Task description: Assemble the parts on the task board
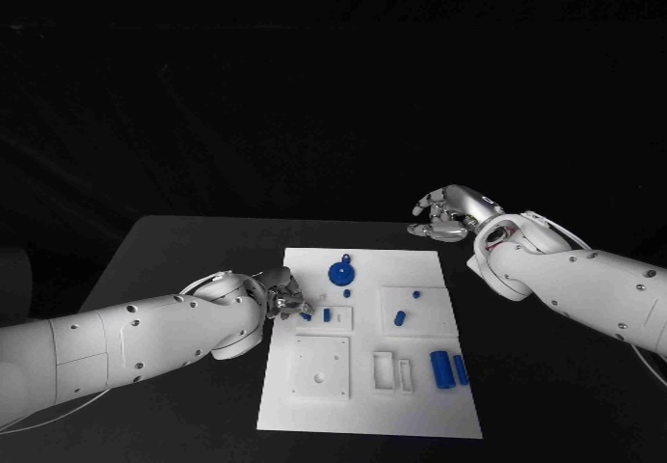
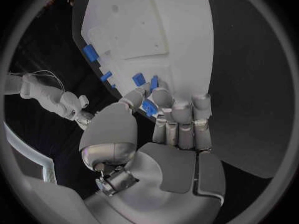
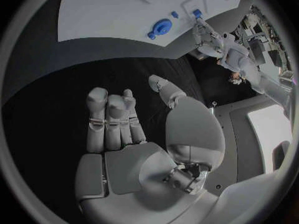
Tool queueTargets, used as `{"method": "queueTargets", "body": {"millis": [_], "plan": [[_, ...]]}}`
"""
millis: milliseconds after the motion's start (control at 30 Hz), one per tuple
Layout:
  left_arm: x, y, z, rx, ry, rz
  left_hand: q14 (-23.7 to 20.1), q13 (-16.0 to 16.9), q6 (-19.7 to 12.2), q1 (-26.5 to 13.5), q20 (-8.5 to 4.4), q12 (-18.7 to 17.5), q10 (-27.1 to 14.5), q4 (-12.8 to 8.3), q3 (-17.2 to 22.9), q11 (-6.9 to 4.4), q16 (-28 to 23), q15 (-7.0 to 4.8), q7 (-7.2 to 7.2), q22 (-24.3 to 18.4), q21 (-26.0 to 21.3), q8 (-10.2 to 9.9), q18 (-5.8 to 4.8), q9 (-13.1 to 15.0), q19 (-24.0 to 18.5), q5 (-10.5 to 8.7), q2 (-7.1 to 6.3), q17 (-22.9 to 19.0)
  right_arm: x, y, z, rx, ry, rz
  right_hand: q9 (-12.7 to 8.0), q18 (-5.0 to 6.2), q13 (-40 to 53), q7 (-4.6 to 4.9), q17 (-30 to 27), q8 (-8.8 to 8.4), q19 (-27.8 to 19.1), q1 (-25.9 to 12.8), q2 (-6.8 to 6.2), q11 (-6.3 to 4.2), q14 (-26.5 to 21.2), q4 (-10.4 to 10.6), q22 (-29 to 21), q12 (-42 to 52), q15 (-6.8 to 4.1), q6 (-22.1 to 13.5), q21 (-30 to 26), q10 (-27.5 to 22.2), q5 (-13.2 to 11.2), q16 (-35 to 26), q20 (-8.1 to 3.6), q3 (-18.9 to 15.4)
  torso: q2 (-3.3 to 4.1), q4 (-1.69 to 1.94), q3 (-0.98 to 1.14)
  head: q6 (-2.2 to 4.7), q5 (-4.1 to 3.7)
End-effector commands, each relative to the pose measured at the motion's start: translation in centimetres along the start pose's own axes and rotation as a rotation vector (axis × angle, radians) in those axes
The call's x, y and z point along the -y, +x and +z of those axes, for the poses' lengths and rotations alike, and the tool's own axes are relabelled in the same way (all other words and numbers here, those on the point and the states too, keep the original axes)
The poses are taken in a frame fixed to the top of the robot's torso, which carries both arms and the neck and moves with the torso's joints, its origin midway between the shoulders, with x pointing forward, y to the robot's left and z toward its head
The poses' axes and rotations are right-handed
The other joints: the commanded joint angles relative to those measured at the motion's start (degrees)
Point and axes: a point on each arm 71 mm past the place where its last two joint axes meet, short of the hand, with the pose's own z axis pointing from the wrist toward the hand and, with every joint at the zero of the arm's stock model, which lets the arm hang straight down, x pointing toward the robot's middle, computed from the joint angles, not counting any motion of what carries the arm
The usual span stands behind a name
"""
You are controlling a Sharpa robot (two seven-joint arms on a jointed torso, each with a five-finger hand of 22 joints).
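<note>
The white task board [image 1: 417, 405] lies in the middle of the black table. My left hand [image 1: 282, 294] is at the board's left edge and pinches a small blue part [image 2: 148, 107] between thumb and fingers. A round blue part [image 1: 342, 273] lies near the far edge of the board. Small blue pieces [image 1: 399, 316] lie around the board's middle, and two blue cylinders [image 1: 442, 368] lie side by side at its right. My right hand [image 1: 452, 214] hovers over the bare table beyond the board's far right corner, fingers apart and holding nothing.
A square white block [image 1: 323, 365] with a hole and two narrow white slots [image 1: 389, 371] sit on the near half of the board. Black table surface [image 1: 181, 251] surrounds the board on all sides.
</note>
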Motion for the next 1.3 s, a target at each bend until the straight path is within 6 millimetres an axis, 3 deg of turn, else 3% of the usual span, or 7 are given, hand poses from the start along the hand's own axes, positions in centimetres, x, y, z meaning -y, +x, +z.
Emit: {"method": "queueTargets", "body": {"millis": [33,1300], "plan": [[-0.14,0.43,-0.01,-0.027,-0.006,0.010,2.64,0.05,3.18,0.08,-6.72,0.33,2.05,-2.80,3.11,-2.36,0.32,-3.03,-2.76,0.05,0.20,5.69,0.67,14.15,0.39,0.35,0.63,0.08,-0.12,0.13,0.00,-0.013,-0.012,-0.004,-0.10,4.86,-0.08,0.38,0.08,-0.11,-0.02,-0.40,0.01,0.31,0.26,0.00,0.62,0.20,-0.07,0.10,-0.34,-0.20,0.27,-0.24,-0.49,-0.32,0.00,0.03,0.02,0.03,0.00],[-0.30,1.18,0.10,-0.064,-0.001,0.019,2.59,0.02,3.10,0.08,-6.71,0.43,1.96,-2.96,3.20,-2.35,0.30,-3.02,-2.75,0.10,0.17,5.55,0.69,14.44,0.36,0.06,0.51,0.05,-0.08,0.36,-0.03,-0.018,-0.012,-0.005,-0.12,4.86,-0.16,0.37,0.11,-0.10,0.03,-0.41,0.04,0.30,0.31,0.00,0.65,0.26,-0.08,0.11,-0.38,-0.19,0.32,-0.26,-0.51,-0.36,-0.02,-0.03,0.07,-0.53,0.09]]}}
